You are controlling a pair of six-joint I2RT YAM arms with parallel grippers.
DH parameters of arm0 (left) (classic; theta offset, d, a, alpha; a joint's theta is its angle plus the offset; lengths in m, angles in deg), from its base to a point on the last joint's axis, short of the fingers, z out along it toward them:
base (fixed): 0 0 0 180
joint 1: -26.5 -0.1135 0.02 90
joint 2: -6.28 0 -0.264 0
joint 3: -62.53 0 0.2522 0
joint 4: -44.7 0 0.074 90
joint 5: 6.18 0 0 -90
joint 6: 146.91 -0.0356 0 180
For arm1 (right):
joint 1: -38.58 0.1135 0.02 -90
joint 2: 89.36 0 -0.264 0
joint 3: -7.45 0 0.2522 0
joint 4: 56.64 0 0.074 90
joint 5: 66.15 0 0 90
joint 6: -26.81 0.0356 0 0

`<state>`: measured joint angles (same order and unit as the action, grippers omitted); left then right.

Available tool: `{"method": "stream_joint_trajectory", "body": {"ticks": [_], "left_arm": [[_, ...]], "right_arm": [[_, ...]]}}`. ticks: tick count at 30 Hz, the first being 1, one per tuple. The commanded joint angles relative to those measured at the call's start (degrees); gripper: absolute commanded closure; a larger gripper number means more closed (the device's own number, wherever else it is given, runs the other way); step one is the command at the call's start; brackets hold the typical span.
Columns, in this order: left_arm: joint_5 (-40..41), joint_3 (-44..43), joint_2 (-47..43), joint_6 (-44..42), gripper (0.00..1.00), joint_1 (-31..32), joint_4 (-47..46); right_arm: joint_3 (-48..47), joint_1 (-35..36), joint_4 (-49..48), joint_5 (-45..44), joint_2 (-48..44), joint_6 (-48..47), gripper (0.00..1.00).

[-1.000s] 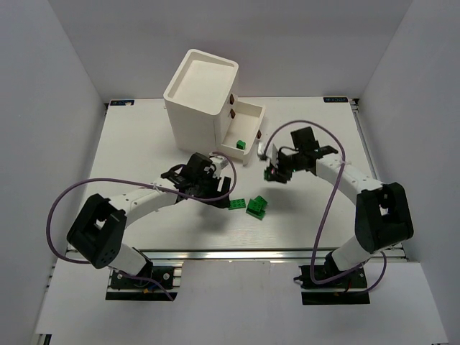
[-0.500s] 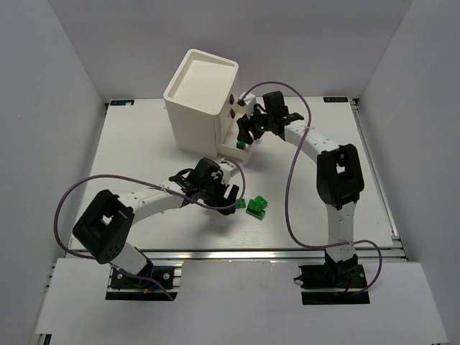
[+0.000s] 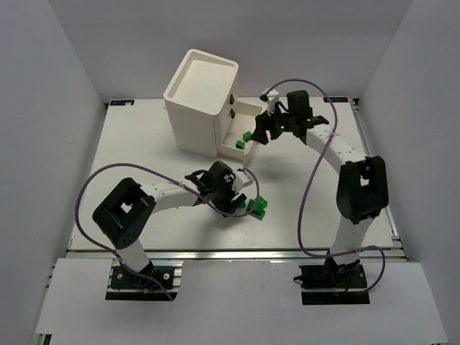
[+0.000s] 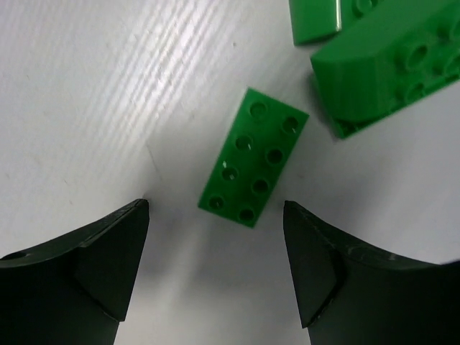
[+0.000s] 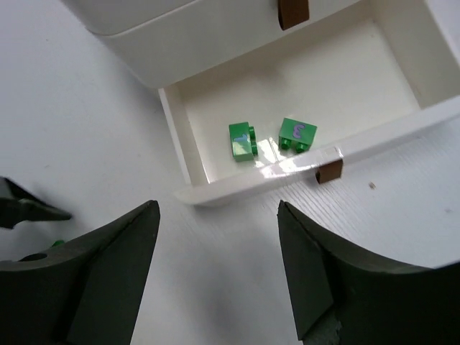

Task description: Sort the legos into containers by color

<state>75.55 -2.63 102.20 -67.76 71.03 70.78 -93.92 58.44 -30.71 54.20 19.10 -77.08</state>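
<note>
The white cabinet (image 3: pixel 201 100) stands at the back with its bottom drawer (image 3: pixel 230 151) pulled out. Two green legos (image 5: pixel 243 141) (image 5: pixel 297 134) lie inside that drawer (image 5: pixel 266 181). My right gripper (image 5: pixel 217 215) hangs open and empty just outside the drawer's front, near its brown knob (image 5: pixel 329 172); from above it (image 3: pixel 262 133) is at the drawer. My left gripper (image 4: pixel 214 215) is open low over the table, a flat green lego (image 4: pixel 253 167) just ahead of its fingertips. Beside it lie a bigger green lego (image 4: pixel 392 65) and another (image 4: pixel 316 18). From above the left gripper (image 3: pixel 238 198) is at the green pile (image 3: pixel 257 207).
The upper drawers are shut, two brown knobs (image 5: pixel 292 11) showing above the open drawer. The left gripper's fingertip (image 5: pixel 29 208) shows at the left edge of the right wrist view. White walls enclose the table on three sides.
My right gripper went from mid-table to the open drawer and opened; a second green lego now lies in it. My left gripper moved down to the green legos on the table.
</note>
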Motion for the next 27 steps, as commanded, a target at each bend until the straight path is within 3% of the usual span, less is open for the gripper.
{"method": "stream_joint_trajectory", "body": {"ticks": [1, 5, 8, 9, 11, 17, 20, 24, 27], "left_arm": [[1.3, -4.0, 2.4, -6.5, 0.16, 0.2, -1.4], [-2.7, -7.7, 6.2, -8.7, 0.21, 0.2, -0.5], [-7.5, -10.2, 9.0, -9.4, 0.41, 0.2, 2.8], [-8.5, -10.5, 9.9, -9.5, 0.58, 0.2, 4.1], [-9.7, -9.3, 9.7, -8.3, 0.68, 0.2, 4.1], [-7.6, -7.8, 7.3, 0.1, 0.81, -1.3, 2.2], [0.0, -9.8, 4.4, 4.9, 0.83, -2.1, -0.4], [3.3, -20.3, 4.4, 8.7, 0.83, -4.1, -0.5], [3.6, -26.8, 7.1, 10.1, 0.83, -5.4, 1.0]], "right_arm": [[3.8, -1.5, -2.6, 3.4, -7.7, 1.1, 0.28], [10.7, -2.7, -3.8, 3.1, -12.4, 1.9, 0.28], [13.2, -3.6, -4.3, 2.5, -14.9, 1.9, 0.28], [13.6, -3.9, -4.2, 2.3, -15.6, 1.8, 0.28], [14.2, -4.3, -4.0, 2.5, -16.3, 1.5, 0.28], [15.5, -5.7, -3.5, 3.4, -17.5, 0.0, 0.28], [16.3, -5.7, -1.4, 3.8, -17.9, -2.5, 0.26], [18.6, -6.1, 1.1, 3.9, -18.9, -6.2, 0.11], [22.0, -6.4, 1.3, 3.3, -20.9, -9.1, 0.11]]}}
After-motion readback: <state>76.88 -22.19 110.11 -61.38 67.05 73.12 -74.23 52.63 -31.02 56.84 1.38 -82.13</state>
